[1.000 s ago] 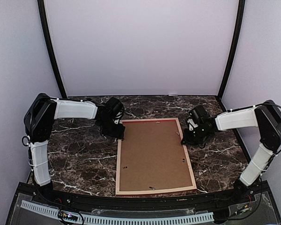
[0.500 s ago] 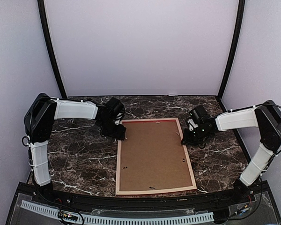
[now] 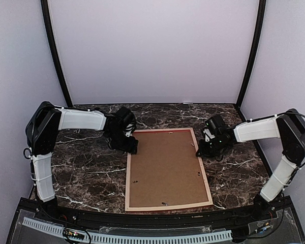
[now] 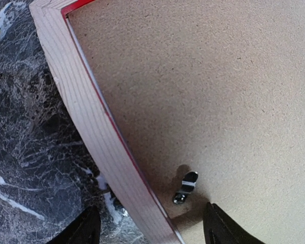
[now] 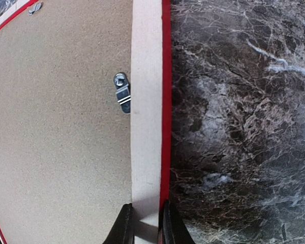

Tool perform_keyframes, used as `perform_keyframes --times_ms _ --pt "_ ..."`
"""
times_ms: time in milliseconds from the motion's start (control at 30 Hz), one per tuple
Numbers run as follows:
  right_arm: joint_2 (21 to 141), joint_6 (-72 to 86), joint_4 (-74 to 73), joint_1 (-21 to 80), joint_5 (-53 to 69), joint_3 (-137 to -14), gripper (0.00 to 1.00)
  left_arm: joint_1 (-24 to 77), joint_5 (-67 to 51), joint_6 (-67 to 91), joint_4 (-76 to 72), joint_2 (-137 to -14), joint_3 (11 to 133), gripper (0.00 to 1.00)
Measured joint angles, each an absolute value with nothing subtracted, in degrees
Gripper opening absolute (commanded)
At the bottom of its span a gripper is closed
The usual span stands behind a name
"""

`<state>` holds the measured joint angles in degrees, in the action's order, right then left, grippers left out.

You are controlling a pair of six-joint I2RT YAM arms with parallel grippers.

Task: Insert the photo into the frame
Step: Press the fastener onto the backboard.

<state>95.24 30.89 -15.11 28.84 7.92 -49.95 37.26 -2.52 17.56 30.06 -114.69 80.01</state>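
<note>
The frame (image 3: 128, 179) lies face down on the marble table, pale wood back up, with the brown backing board (image 3: 165, 165) inside it. The photo is hidden. My left gripper (image 3: 132, 147) is open over the frame's far left rail (image 4: 86, 117), one finger over the table and the other over the backing board (image 4: 218, 91), beside a small metal turn clip (image 4: 185, 186). My right gripper (image 3: 199, 151) is shut on the frame's right rail (image 5: 146, 101), one finger (image 5: 124, 226) on the inner side and one on the red outer edge.
Small metal clips (image 5: 123, 93) hold the backing board along the rails. Dark marble table (image 3: 86, 168) lies on both sides of the frame. White walls and black posts enclose the back and sides.
My left gripper has moved a little right and nearer, onto the frame's far left rail. The right arm and the frame have not moved.
</note>
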Motion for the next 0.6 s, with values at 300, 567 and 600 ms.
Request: perform_keyframes --times_ms 300,567,600 --pt "95.2 31.0 -14.9 28.8 8.0 -49.9 0.06 37.2 -2.0 17.7 29.8 -114.7 80.0 0.71" --pt "95.2 31.0 -14.9 28.8 8.0 -49.9 0.06 35.4 -2.9 19.3 26.7 -115.1 80.0 0.61" --pt "95.2 31.0 -14.9 28.8 8.0 -49.9 0.06 35.1 -3.3 19.6 26.2 -115.2 80.0 0.58"
